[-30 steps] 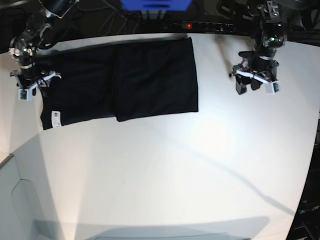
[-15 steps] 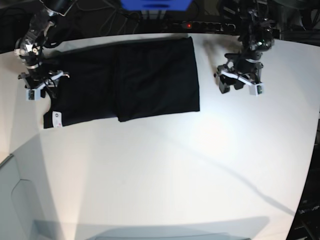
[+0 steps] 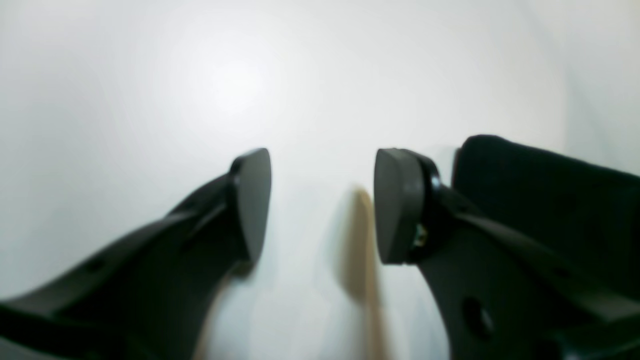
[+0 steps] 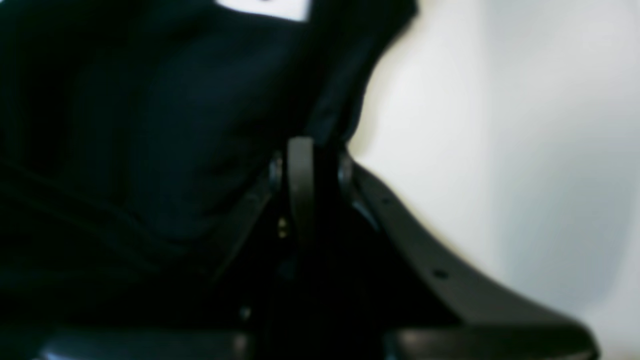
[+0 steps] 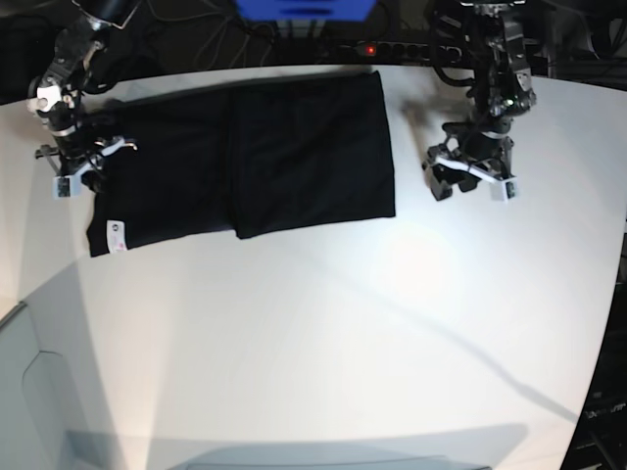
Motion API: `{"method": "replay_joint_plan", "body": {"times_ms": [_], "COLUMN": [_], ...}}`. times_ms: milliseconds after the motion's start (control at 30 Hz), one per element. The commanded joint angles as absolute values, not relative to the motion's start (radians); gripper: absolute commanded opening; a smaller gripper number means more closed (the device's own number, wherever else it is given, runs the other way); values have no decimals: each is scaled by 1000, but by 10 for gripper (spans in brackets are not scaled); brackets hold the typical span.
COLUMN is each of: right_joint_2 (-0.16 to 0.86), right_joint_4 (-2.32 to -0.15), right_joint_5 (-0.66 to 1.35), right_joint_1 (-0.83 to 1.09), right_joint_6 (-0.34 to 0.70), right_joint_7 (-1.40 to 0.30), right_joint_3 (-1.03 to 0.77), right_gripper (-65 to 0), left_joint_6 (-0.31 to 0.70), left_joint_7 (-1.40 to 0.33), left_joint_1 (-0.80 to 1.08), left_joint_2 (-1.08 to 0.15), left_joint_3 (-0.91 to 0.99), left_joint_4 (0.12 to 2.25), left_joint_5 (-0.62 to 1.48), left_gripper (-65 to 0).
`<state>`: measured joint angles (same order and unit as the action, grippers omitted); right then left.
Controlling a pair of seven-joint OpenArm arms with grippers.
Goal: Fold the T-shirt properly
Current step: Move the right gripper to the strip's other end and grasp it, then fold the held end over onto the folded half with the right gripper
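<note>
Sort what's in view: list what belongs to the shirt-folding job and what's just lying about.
Belongs to the job:
- large black cloth T-shirt, partly folded
- right claw, shut on the T-shirt's edge
- left claw, open above the table

Lying about:
- white round-edged table
- black power strip with red light
- blue box

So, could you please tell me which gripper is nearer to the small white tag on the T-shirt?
The right gripper. It is closed on the T-shirt's edge on the same end as the white tag. The left gripper hangs open over bare table past the shirt's opposite end.
</note>
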<state>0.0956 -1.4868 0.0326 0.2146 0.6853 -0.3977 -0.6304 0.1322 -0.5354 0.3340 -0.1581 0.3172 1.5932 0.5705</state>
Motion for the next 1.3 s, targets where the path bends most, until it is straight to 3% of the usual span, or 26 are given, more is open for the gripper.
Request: {"method": "replay_joint_plan", "body": {"times_ms": [0,400,633,767,1067,1267], "right_joint_2": [110,105,105,54,-47,-54], "right_joint_4": [-1509,-1704,-1791,-1876,-2028,-2031], "right_joint_5": [7,12,16,61,85,85], "right_joint_1": [216,211,208,246,349,389], "right_joint_6": [698,698,698,698,698,698], "right_joint_7": [-430,-432,-524,-522,-510,-510], "right_joint_3": [-636,-694,-694,-685,-443,-243], "right_gripper": [-650,-650,-650,-650,-650,-650], "left_joint_6": [127,125,125,125,124,122], "left_joint_7": [-558,-559,-561,-561,-556,-558], "left_joint_1": [331,309,309,309,308,259], "left_joint_2": [-163,-143,-124,-124,-124,-122], "left_joint_3": [318,318,317,317,225,154], "left_joint_4": [1595,1593,1603,1601,1603,1569], "left_joint_5": [568,567,559,559,559,558], "left_gripper": [-325,-325,-325,-325,-325,-325]}}
